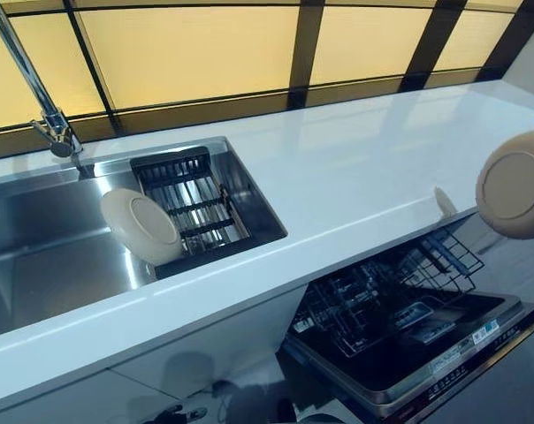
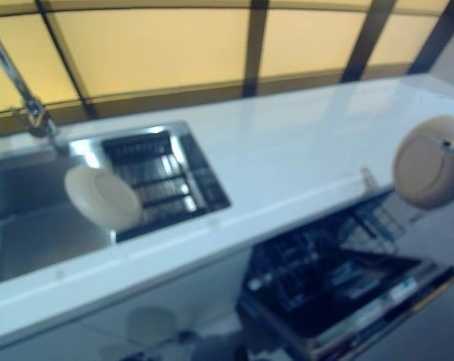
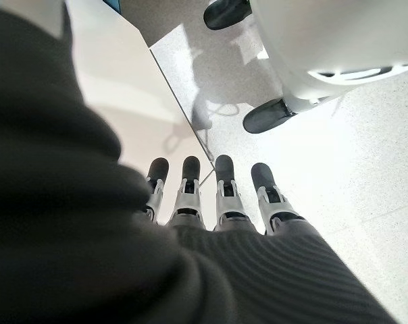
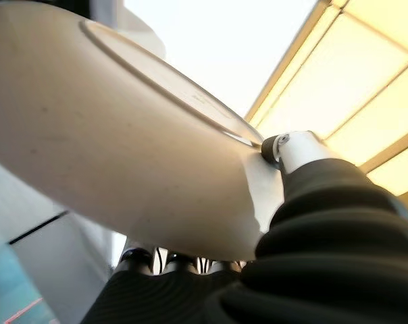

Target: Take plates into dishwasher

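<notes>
A round cream ceramic plate (image 1: pixel 514 184) is up in the air at the right edge of the head views, tilted on edge with its ringed underside facing the camera, just off the end of the white countertop (image 1: pixel 355 168) and above the open dishwasher. The right hand (image 4: pixel 285 152) has it: in the right wrist view the thumb presses on the plate's underside near the foot ring while the fingers sit on the other side beneath the rim, so the plate is pinched between them.

Below it, the black dishwasher door (image 1: pixel 444 353) lies folded down, and the dark wire rack (image 1: pixel 382 296) is pulled out over it. The rack carries no plate that can be made out; a few small objects show among its wires, too unclear to name.

Over to the left, a second cream round plate (image 1: pixel 143 226) leans on edge in the stainless steel sink (image 1: pixel 46 265), resting against the dark slatted drain basket (image 1: pixel 189 205) set in the sink's right end. A chrome tap (image 1: pixel 37 97) rises behind the sink.

The left hand (image 3: pixel 211 202) hangs low beside the white cabinet front (image 3: pixel 116 74), fingers straight, pointing at the speckled floor (image 3: pixel 352 175), holding nothing.
</notes>
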